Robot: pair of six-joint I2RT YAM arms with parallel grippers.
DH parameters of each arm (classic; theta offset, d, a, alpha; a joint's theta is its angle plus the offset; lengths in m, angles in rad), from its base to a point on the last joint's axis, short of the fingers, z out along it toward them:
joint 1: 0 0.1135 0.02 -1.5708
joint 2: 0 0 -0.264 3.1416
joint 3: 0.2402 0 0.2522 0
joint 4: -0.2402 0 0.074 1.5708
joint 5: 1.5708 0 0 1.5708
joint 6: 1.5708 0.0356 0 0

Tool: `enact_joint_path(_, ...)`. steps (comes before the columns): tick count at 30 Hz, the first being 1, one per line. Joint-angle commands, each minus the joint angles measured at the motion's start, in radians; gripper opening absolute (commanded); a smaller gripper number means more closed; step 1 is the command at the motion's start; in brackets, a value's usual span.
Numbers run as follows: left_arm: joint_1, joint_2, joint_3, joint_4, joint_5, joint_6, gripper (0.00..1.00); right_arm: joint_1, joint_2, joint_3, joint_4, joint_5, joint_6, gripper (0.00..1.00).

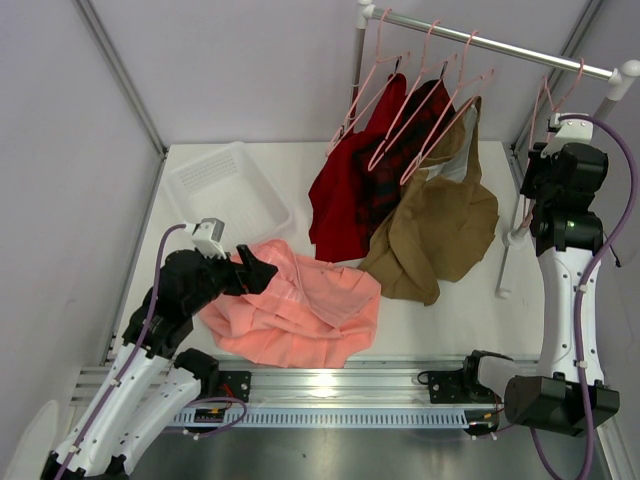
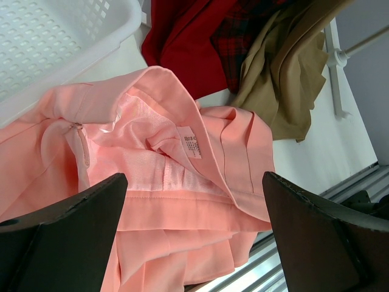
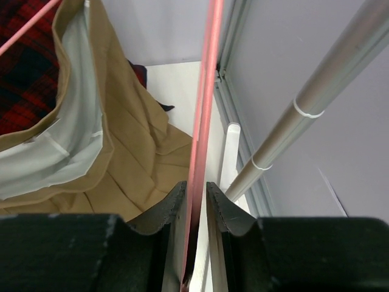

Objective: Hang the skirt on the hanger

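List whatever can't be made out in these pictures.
- label on the skirt, left wrist view: print too small to read.
- hanger, right wrist view: hook and frame cut off by the top edge; only one bar shows.
- right gripper, same view: whether its fingers touch that bar is unclear.
- Top view: the right arm's wrist hides those fingers.

Pale lilac-grey walls [image 1: 250, 70] stand on three sides of me, plain and matte, with grey metal struts [image 1: 120, 75] slanting down the corners at upper left and upper right. In the middle of the frame lies a white counter [image 1: 450, 320], evenly lit, with soft shadows. A ribbed aluminium track [image 1: 340, 385] runs along its near edge across the bottom of the frame. At upper right a silver metal rail [image 1: 500, 45] crosses above the counter. In my right wrist view a silver pole [image 3: 316, 97] slants down the right side against the wall.
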Motion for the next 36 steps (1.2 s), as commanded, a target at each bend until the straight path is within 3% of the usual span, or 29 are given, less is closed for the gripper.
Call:
enact_joint_path(1,0.008,-0.002,-0.004,0.036,0.013,0.016,0.99,-0.004,0.011,0.049,0.009,0.061,0.005,0.26)
enact_joint_path(7,0.008,0.004,0.0,0.029,0.008,0.018,0.99,-0.004,0.021,0.014,0.022,0.041,0.016,0.28)
enact_joint_path(9,0.008,0.004,-0.002,0.029,0.005,0.015,0.99,-0.004,0.021,0.016,0.022,0.039,0.016,0.21)
enact_joint_path(11,0.008,0.004,-0.001,0.033,0.004,0.015,0.99,-0.004,0.019,0.019,0.023,0.036,0.014,0.03)
enact_joint_path(12,0.008,0.007,-0.004,0.035,0.004,0.015,0.99,-0.004,0.018,0.023,0.023,0.029,0.017,0.0)
enact_joint_path(18,0.008,0.01,-0.005,0.041,0.011,0.01,0.99,-0.004,-0.008,0.065,0.014,0.002,0.031,0.0)
enact_joint_path(27,0.008,0.007,-0.004,0.045,0.017,0.012,0.99,-0.004,-0.013,0.269,-0.092,-0.099,0.103,0.0)
enact_joint_path(32,0.008,-0.001,-0.002,0.041,0.014,0.013,0.99,-0.004,0.001,0.373,-0.283,-0.158,0.152,0.0)
enact_joint_path(36,0.008,-0.008,0.01,0.035,0.017,0.015,0.99,0.018,-0.036,0.336,-0.374,-0.159,0.181,0.0)
